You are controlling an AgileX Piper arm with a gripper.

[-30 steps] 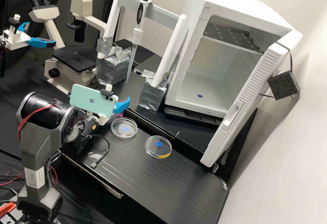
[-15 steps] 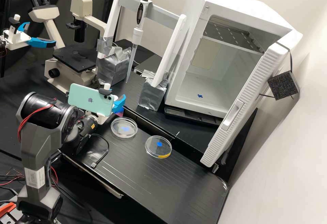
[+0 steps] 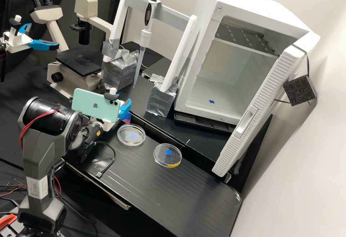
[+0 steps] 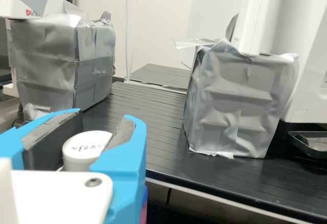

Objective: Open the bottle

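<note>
Claw sits around white round plastic cap with dark writing; cannot tell if it squeezes. Bottle with pink part is under claw, near back edge of lower black ridged tabletop. Cap is between claw's two sides. Pale green phone is just beside claw. Two clear round flat dishes lie on tabletop: one with blue mark, other with blue dot and yellow strip.
</note>
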